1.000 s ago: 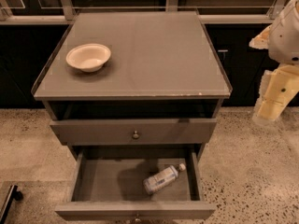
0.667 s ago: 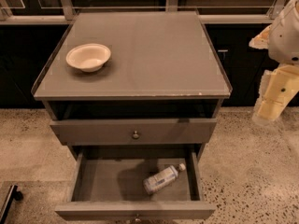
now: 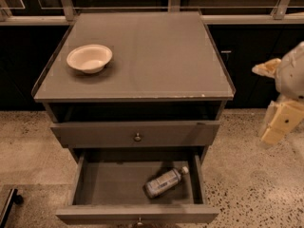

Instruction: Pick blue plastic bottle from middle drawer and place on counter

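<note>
One pale blue clear plastic bottle [image 3: 164, 182], label unreadable, lies in the open grey middle drawer [image 3: 95, 214]; cream gripper [image 3: 279, 122] hangs right, state unclear.

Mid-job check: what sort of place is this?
Likely an office kitchenette or test room: grey drawer cabinet, bowl on its counter, speckled stone floor. The gripper hangs right of the cabinet.
</note>
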Controlling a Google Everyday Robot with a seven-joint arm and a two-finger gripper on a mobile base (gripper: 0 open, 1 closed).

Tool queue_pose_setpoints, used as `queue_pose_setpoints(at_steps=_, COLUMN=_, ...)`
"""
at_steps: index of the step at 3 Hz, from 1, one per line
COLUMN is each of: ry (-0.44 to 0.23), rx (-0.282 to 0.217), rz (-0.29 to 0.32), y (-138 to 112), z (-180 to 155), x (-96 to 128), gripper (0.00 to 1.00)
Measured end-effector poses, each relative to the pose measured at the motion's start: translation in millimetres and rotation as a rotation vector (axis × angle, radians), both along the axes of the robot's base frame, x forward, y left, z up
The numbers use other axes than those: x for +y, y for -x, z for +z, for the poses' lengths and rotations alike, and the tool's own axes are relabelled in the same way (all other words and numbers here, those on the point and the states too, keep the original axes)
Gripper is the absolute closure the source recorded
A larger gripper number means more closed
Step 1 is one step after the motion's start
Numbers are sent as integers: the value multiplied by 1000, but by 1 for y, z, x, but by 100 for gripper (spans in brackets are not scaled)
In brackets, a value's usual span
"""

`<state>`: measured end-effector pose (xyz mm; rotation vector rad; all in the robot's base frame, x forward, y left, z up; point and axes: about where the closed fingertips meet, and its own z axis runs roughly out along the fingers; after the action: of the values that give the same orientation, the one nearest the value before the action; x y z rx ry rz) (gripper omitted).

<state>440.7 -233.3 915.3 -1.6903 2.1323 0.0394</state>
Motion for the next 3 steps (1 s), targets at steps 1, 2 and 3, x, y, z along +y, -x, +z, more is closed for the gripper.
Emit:
queue_pose_setpoints(at_steps=1, ry=-105, rx=-37, rz=19, y=0, z=-60, x=-7, gripper=0)
queue_pose_setpoints(at_steps=2, ry=-176, rx=-79, rz=2, y=-10, z=-114, x=-4, gripper=0)
queue_pose_setpoints(at_steps=3, ry=-170, rx=-127, rz=-17, y=-22, z=-111, x=-6, gripper=0)
